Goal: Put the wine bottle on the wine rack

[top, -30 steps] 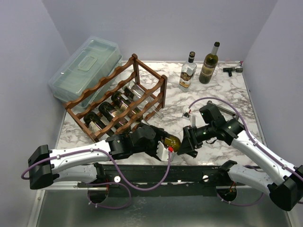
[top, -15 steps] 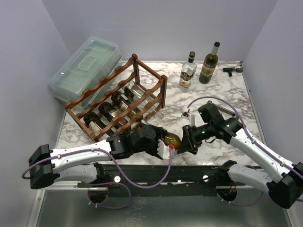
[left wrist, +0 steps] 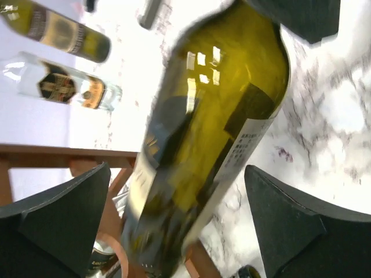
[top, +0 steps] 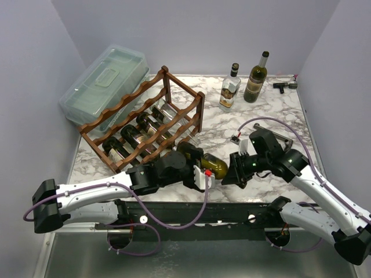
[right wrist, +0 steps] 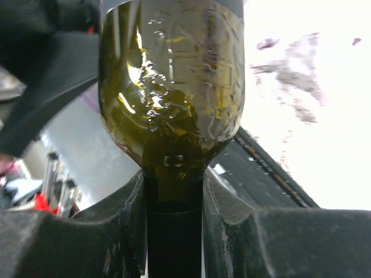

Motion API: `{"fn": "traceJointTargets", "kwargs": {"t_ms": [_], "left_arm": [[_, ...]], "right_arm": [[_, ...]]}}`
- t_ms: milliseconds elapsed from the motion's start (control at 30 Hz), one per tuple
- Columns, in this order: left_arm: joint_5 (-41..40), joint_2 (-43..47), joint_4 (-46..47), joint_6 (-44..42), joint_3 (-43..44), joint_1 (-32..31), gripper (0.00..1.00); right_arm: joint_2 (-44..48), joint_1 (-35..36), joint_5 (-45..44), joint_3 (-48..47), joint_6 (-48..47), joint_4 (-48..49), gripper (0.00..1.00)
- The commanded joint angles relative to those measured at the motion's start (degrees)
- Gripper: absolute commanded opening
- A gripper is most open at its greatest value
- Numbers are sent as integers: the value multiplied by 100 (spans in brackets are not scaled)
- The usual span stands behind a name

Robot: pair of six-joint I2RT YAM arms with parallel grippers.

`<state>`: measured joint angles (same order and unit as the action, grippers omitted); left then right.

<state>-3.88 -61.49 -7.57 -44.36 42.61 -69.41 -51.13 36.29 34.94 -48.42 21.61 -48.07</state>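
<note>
The right gripper (top: 234, 171) is pinched on the neck of the bottle (top: 214, 167): in the right wrist view its fingers (right wrist: 110, 231) press the dark neck from both sides, and the olive-green shoulder swells just ahead of them. From that grip the bottle runs on its side away from the right gripper and into the left gripper (top: 200, 169), which is spread wide around the body. In the left wrist view both left fingers (left wrist: 58, 220) stand off the glass, with a gap showing on either side of the labelled body. The bottle is therefore not on the rack (top: 124, 104); it lies between the two grippers over the near edge of the table (top: 272, 116). Its base points beyond the left gripper toward the rack's near corner. The base seems close to the reddish wood there, but the blurred wrist view does not show whether it touches. The body hangs well above the marble. Past the left gripper the rack sits at an angle, with several racked bottles (top: 139, 136) lying in its lower tier. A clear lidded box (top: 104, 78) is behind it against the wall. Well beyond the right gripper, at the far side of the table, a clear bottle (top: 229, 90) and a dark bottle (top: 255, 78) stand upright side by side.
</note>
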Motion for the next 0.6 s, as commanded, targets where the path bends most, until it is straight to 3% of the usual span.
{"fn": "traceJointTargets", "kwargs": {"t_ms": [0,167,267,400,567], "left_arm": [[-65,554,926,1113,369,191,99],[-251,899,1553,2199,492,838,99],[-877,839,1650,2771,663,1252,99],[-1894,410,1319,3412,1013,1588,99],[-1935,-25,885,3540,1308,1667,99]], "right_arm": [[56,-112,-1094,-265,119,128,1],[-11,-114,-1344,-361,90,57,1],[-44,-114,-1521,-438,77,22,1],[-51,-114,-1693,-526,80,78,1],[-37,-115,-1928,-578,183,163,1]]}}
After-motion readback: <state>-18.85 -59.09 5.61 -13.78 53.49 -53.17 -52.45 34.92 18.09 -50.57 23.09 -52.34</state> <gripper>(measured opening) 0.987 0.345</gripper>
